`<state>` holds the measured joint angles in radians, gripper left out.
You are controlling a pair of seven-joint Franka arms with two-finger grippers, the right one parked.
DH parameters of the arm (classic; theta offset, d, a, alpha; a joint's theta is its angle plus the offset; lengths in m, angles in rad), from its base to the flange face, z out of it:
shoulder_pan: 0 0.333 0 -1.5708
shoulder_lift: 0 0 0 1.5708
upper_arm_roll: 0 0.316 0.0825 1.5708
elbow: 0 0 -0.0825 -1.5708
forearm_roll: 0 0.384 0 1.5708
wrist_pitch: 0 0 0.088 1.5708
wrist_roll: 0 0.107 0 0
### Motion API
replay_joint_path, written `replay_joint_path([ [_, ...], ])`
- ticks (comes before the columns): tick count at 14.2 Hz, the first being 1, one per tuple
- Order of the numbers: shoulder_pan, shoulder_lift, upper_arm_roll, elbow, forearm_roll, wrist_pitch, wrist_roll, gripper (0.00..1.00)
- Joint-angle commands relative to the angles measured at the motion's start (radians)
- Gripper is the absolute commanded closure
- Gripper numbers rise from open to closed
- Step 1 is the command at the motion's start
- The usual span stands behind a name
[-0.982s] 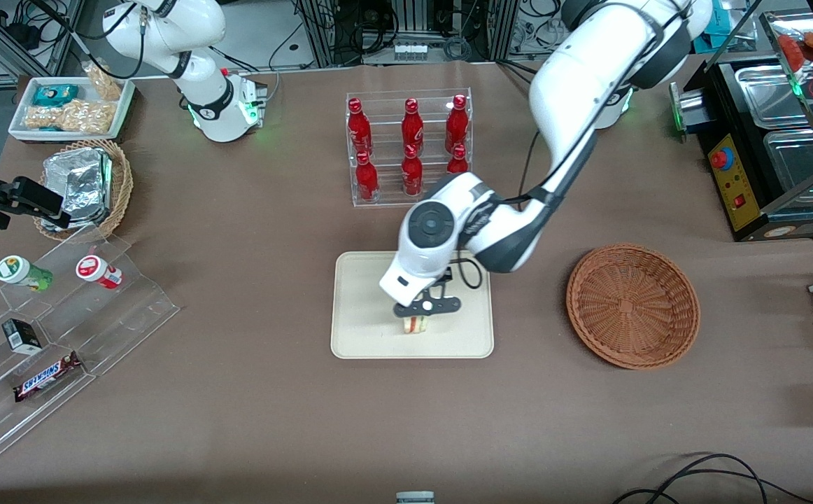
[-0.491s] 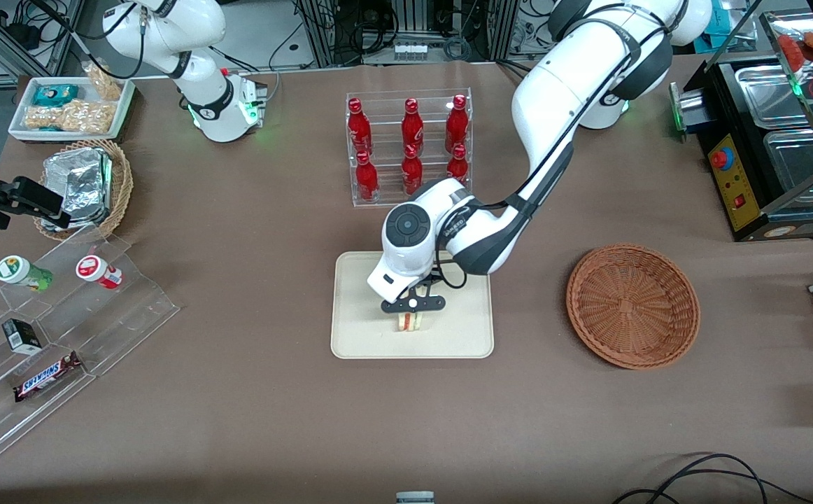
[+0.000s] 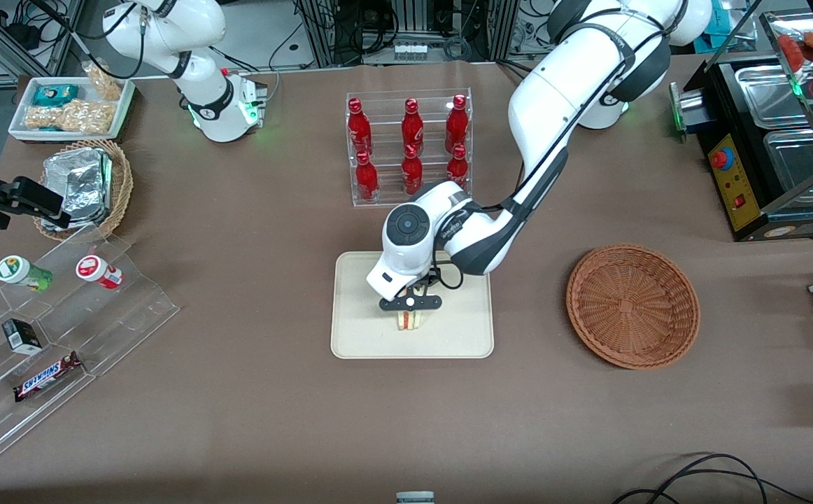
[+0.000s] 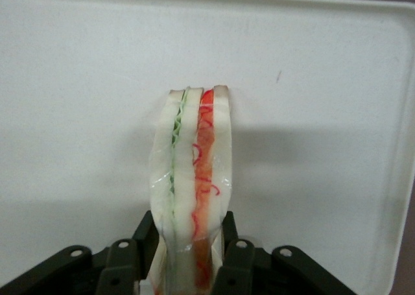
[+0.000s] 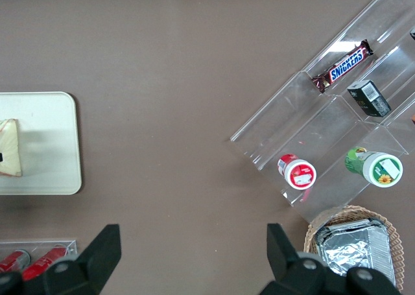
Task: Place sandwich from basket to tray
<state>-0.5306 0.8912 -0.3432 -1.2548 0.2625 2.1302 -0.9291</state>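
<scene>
The sandwich [image 3: 411, 320], a wedge of white bread with red and green filling layers, stands on edge over the middle of the cream tray [image 3: 357, 329]. My left gripper [image 3: 411, 313] is starting to open on it from above, and the bread bulges where the fingers squeezed it. In the left wrist view the black fingers [image 4: 142, 240] are at both faces of the sandwich [image 4: 191, 159], whose tip is at or just above the tray [image 4: 78, 81]. The reddish-brown basket [image 3: 632, 304] sits empty toward the working arm's end. The right wrist view shows the sandwich [image 5: 10, 149] on the tray [image 5: 52, 146].
A clear rack of red bottles [image 3: 410, 147] stands just past the tray, farther from the front camera. Toward the parked arm's end are an acrylic stepped stand with snacks [image 3: 50, 329], a tan basket with foil packets [image 3: 85, 185] and a white snack tray [image 3: 71, 105]. A black appliance [image 3: 763, 140] stands near the working arm.
The gripper with the sandwich has shifted a little toward the parked arm's end and away from the front camera, staying over the tray. In the last half second it has moved down and begun to open.
</scene>
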Motion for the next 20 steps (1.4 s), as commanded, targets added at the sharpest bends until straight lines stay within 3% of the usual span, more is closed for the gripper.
replay_joint_path([
  [1,-0.003,-0.115,0.007,-0.015,0.014,-0.053,-0.014,0.00],
  [8,0.079,-0.438,0.007,-0.127,-0.002,-0.318,-0.030,0.00],
  [12,0.216,-0.550,0.007,-0.262,-0.087,-0.345,-0.004,0.00],
  [15,0.309,-0.633,0.006,-0.382,-0.091,-0.346,0.113,0.00],
  [20,0.460,-0.782,0.007,-0.509,-0.190,-0.412,0.341,0.00],
])
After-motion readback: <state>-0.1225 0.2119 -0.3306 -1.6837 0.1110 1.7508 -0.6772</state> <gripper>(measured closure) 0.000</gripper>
